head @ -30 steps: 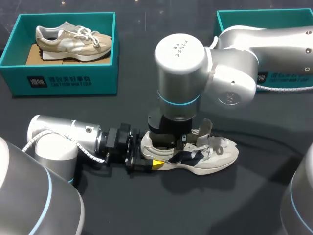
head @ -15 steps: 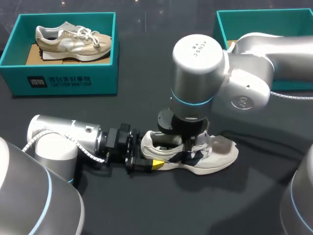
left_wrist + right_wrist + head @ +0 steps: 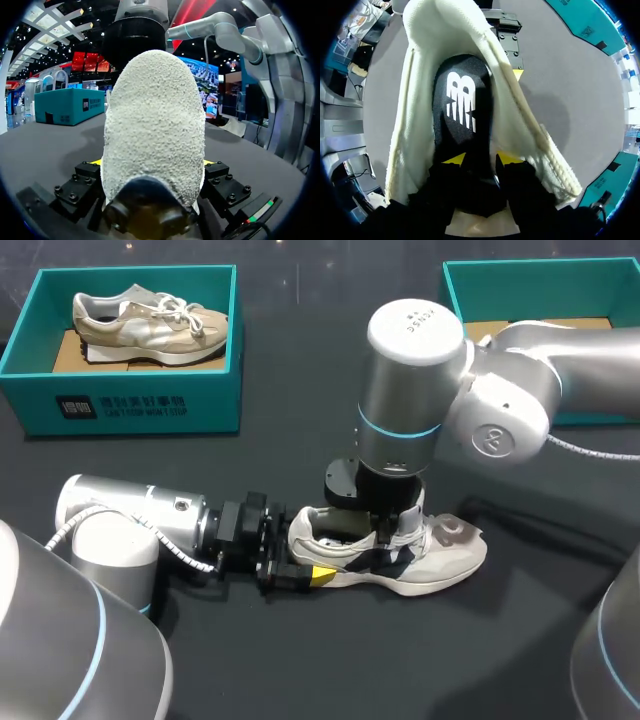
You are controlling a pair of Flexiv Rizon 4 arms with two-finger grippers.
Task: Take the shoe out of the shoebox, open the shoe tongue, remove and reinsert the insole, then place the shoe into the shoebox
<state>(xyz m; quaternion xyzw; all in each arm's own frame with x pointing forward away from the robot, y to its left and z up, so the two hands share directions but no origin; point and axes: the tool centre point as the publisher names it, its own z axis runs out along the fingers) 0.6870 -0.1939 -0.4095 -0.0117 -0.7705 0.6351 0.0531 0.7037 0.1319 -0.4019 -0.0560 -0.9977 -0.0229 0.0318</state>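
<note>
A cream shoe [image 3: 445, 555] stands upright on the dark table, toe to the right. My left gripper [image 3: 300, 570] lies flat at the heel, a finger on each side of it; in the left wrist view the heel [image 3: 152, 120] fills the space between the fingers of the left gripper [image 3: 152, 162]. My right gripper [image 3: 385, 530] points straight down into the shoe's mouth. In the right wrist view the right gripper [image 3: 481, 159] has its yellow tips apart over the black insole [image 3: 462, 112], which lies flat inside the shoe [image 3: 415, 100].
A teal shoebox [image 3: 130, 390] at the back left holds a second, beige shoe [image 3: 150, 325]. Another teal shoebox [image 3: 530, 275] stands at the back right, partly hidden by my right arm. The shadow of a cable [image 3: 600, 455] runs along the table at the right.
My right arm has shifted to the right over the shoe and its fingers have parted from shut. The raised tongue still stands up. The left arm and the shoe have kept still.
</note>
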